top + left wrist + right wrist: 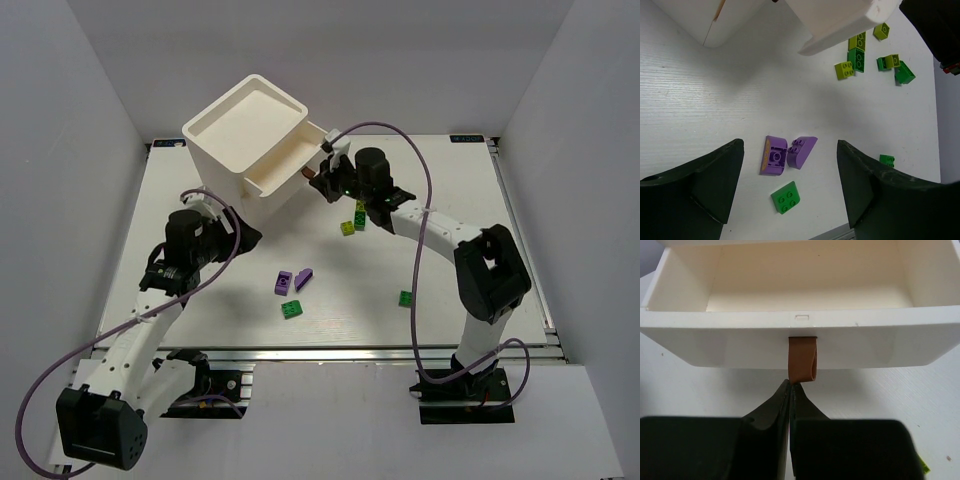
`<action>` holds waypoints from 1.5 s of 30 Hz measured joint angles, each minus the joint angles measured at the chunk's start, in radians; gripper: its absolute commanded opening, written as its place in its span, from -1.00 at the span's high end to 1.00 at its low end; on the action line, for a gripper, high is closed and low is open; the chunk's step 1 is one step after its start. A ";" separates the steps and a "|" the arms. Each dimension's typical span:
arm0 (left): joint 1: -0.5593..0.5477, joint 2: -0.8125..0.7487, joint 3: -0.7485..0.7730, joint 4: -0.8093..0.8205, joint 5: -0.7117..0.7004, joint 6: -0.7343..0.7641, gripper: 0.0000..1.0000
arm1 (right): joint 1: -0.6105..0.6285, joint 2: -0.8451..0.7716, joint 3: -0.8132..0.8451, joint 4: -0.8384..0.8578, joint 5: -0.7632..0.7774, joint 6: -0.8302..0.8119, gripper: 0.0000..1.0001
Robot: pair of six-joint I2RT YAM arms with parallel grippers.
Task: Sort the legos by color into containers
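Note:
The white containers unit (240, 130) stands at the back left, with one drawer (285, 168) pulled out toward the right. That drawer (740, 342) looks empty inside. My right gripper (791, 385) is shut, its tips touching the lower end of the brown pull tab (803, 360). My left gripper (790, 150) hovers open over two purple legos (774, 156) (801, 151) and a green one (785, 197), holding nothing. More green and yellow-green legos (857, 52) lie beside the drawer.
A lone green brick (405, 298) lies near the right arm's forearm. The right arm (440, 225) stretches over the green cluster (353, 220). The table's near edge (330, 350) runs a little way below the purple bricks. Grey walls close in both sides.

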 measured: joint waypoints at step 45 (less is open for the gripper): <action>-0.499 0.480 -0.013 -0.017 -0.467 -0.051 -0.46 | -0.188 -0.262 -0.253 -0.471 -0.459 -0.470 -0.78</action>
